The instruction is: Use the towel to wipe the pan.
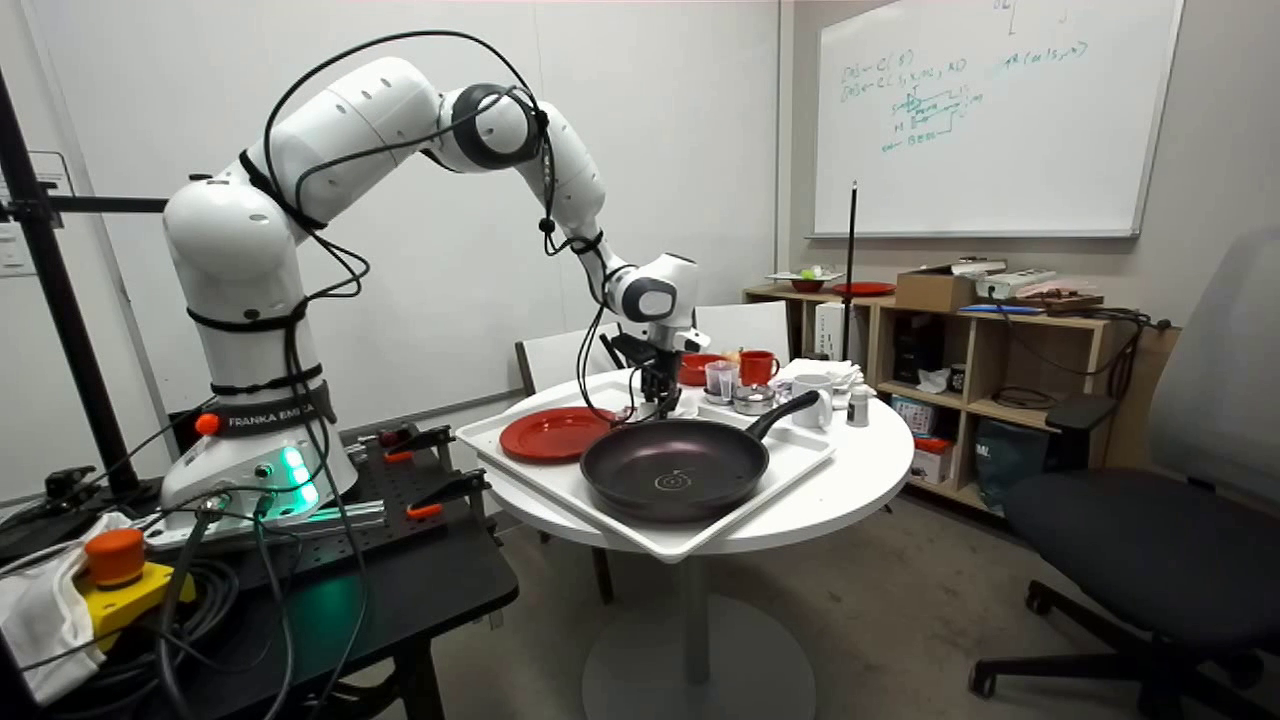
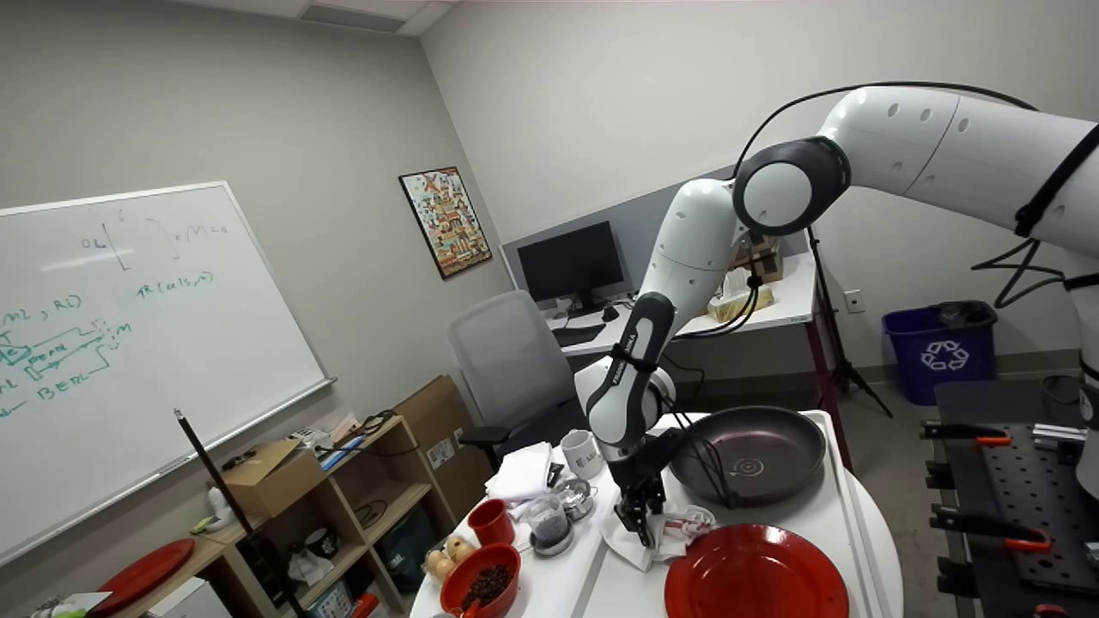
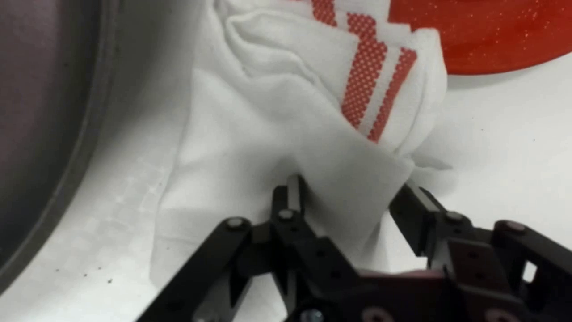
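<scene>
From where I stand, the pan (image 1: 675,460) sits on a white tray (image 1: 795,455), a broad black round with a plum sheen inside and a pale ringed emblem at its middle; its long straight handle (image 1: 783,412) slants upward. Near it lies a flat red plate (image 2: 755,566), smooth and glossy.

The towel (image 3: 268,134) rests on the tray between pan and plate, soft white cloth rumpled into loose folds, with woven red stripes, one broad and checked, one thin. Over it, the gripper (image 3: 351,192) points down, its black fingers spread well apart with a fold of the cloth between them; whether both touch it I can't tell.

In an exterior view the pan hides nearly all the towel and blurs into the fingertips. In an exterior view the white arm (image 2: 631,386) blocks the handle, and the lower edge crops the plate and a red bowl (image 2: 452,588) of small dark pieces. The wrist view shows only an arc of the pan's rim.
</scene>
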### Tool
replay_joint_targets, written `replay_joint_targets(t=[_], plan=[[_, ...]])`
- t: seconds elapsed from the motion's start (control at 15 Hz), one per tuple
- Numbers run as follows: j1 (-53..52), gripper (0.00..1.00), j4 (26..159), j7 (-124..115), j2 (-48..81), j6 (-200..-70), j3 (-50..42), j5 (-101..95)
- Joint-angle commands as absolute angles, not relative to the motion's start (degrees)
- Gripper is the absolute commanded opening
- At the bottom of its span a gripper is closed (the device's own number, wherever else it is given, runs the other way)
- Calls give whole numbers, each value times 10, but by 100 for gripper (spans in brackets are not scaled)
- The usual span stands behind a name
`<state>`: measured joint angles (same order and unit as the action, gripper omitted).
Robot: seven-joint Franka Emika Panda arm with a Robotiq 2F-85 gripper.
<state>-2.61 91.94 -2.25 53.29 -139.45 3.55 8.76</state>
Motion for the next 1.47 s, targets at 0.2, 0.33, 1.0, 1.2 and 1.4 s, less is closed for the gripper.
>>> replay_joint_targets(t=[0.2,0.33,1.0,1.2,1.4], plan=[[-23,100,950,-16,512,-1419,42,83],[-23,100,972,-15,493,-1438,45,85],[-32,100,1181,-53,316,-1546,34,87],[-53,100,1258,-107,255,-1578,-7,71],[-75,100,1319,-161,205,-1581,-59,32]])
